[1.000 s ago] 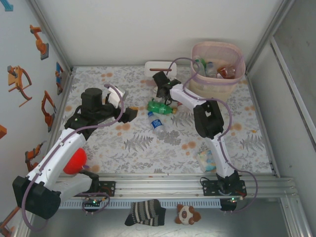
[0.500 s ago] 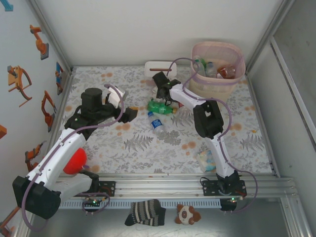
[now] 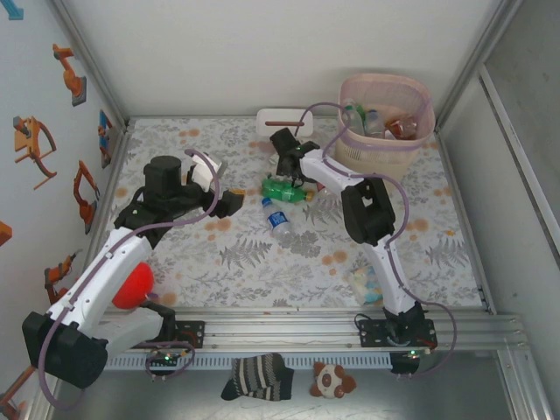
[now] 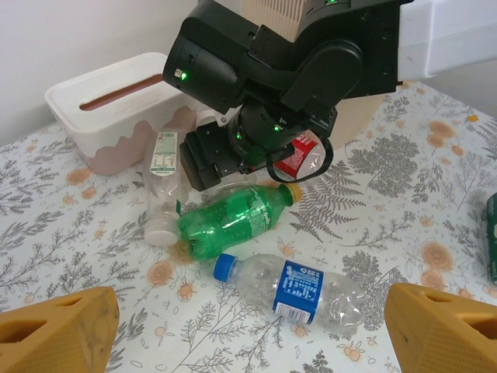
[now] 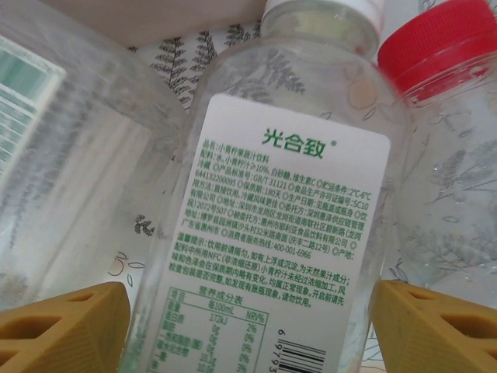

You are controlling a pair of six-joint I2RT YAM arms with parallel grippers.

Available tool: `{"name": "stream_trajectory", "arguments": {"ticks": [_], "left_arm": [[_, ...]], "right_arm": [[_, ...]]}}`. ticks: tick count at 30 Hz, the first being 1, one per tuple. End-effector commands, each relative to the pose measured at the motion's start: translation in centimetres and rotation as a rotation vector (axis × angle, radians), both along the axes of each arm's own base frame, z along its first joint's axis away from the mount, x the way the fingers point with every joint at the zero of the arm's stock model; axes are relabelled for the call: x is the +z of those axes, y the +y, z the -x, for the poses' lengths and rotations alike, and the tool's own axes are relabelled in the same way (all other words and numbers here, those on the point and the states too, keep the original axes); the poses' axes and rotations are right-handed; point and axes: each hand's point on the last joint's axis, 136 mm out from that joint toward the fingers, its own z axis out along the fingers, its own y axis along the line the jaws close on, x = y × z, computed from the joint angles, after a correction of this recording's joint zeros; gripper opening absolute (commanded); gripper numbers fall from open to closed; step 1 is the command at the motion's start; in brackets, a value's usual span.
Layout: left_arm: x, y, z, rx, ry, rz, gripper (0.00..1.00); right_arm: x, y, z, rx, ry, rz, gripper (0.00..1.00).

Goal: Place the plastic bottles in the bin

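Left of the bin (image 3: 378,157), the right gripper (image 5: 248,326) gapes wide around a clear bottle (image 5: 287,194); farther left, the left gripper (image 4: 248,330) gapes over bare table (image 3: 262,262).

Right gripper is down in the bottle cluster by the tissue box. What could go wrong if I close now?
1. The right gripper straddles a clear white-labelled bottle, with a red-capped bottle and another clear bottle close alongside; closing may snag or shove a neighbour.
2. The green bottle and blue-capped bottle lie on their sides nearby; a nudge could roll them away.
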Motion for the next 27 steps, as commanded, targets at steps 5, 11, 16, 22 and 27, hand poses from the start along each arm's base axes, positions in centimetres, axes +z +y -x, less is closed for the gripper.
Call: {"name": "stream_trajectory", "arguments": {"ticks": [5,11,16,22,27], "left_arm": [[1.1,-0.2,0.3,-0.021,-0.027,0.001,0.88],[1.1,-0.3,0.3,-0.024,-0.024,0.003,0.88],[1.1,-0.3,0.3,-0.024,-0.025,0.004,0.88],[1.0,-0.3,0.3,-0.025,-0.022,0.004,0.88],[0.9,-0.4,0.2,-0.027,-0.019,0.003,0.88]], "right_arm": [[-0.8,-1.0,-0.1,-0.032,0.019,0.019,0.72],[1.9,-1.2,-0.1,-0.016,-0.027,0.014,0.67],[5.0,-1.6,0.3,-0.006,-0.072,0.010,0.66],[8.8,-1.8,0.9,0.024,-0.123,0.002,0.66],[12.9,-1.8,1.3,0.067,-0.181,-0.014,0.65]]}}
